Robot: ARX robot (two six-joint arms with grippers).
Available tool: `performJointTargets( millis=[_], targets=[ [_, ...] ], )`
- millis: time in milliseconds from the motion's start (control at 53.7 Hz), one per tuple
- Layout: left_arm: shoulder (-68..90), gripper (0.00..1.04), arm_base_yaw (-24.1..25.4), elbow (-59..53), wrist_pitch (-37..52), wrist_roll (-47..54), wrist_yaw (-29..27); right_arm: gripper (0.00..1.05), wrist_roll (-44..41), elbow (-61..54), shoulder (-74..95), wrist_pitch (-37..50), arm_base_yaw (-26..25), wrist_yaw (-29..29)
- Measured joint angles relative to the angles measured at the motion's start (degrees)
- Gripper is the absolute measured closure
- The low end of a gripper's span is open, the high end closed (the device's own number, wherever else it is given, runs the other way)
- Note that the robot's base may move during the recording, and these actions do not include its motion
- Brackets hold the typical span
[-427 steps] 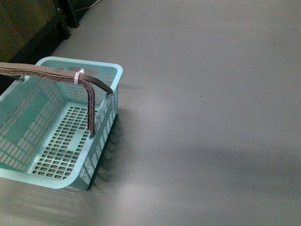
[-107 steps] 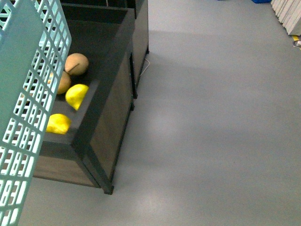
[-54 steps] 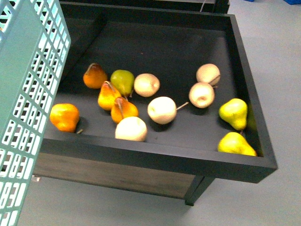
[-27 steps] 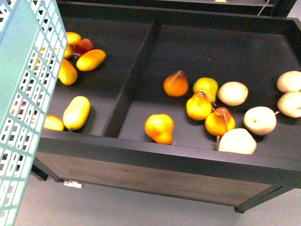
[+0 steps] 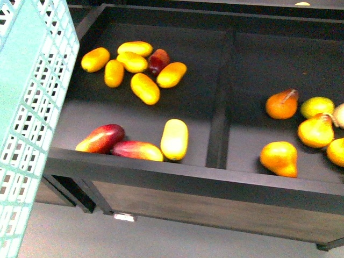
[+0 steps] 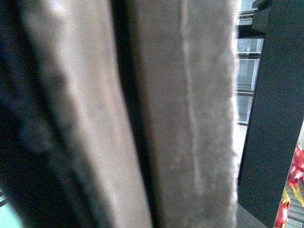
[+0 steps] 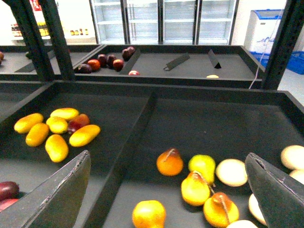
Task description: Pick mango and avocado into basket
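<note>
Mangoes point(image 5: 145, 88) yellow-orange, oblong, lying scattered in left compartment point(image 5: 193, 107); basket point(image 5: 27, 107) turquoise, slotted wall tilted, at left edge

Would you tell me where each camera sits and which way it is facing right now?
Front view: on the body, looking down into the dark fruit bin; basket wall at left, no arm shows.
Left wrist view: close against a blurred grey-brown surface; no hand discernible.
Right wrist view: low over the bin, facing glass-door fridges; the open right hand frames it.
Front and right wrist views share the mangoes and pears.

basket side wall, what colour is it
The basket wall is light turquoise with slotted holes, clearest in the front view.
</note>
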Motion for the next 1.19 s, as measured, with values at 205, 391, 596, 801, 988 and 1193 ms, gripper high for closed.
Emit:
performJointTargets(
  millis=[205, 391, 596, 801, 988, 1193],
  targets=[
    [0.0, 0.79, 0.0, 0.0, 0.0, 0.0, 0.0, 0.09, 0.0, 0.0, 0.0, 0.0, 0.0, 0.0],
    [0.0, 0.80, 0.0, 0.0, 0.0, 0.0, 0.0, 0.09, 0.0, 0.0, 0.0, 0.0, 0.0, 0.0],
    [0.0, 0.91, 0.0, 0.0, 0.0, -0.2, 0.2, 0.09, 0.0, 0.0, 0.0, 0.0, 0.0, 0.0],
    [0.0, 0.91, 0.0, 0.0, 0.0, -0.1, -0.2, 0.09, 0.0, 0.0, 0.1, 0.0, 0.0, 0.0],
    [0.0, 0.91, 0.0, 0.0, 0.0, -0.2, 0.1, 0.09, 0.0, 0.0, 0.1, 0.0, 0.0, 0.0],
    [0.2, 0.91, 0.0, 0.0, 0.0, 0.0, 0.0, 0.09, 0.0, 0.0, 0.1, 0.0, 0.0, -0.4]
  ],
)
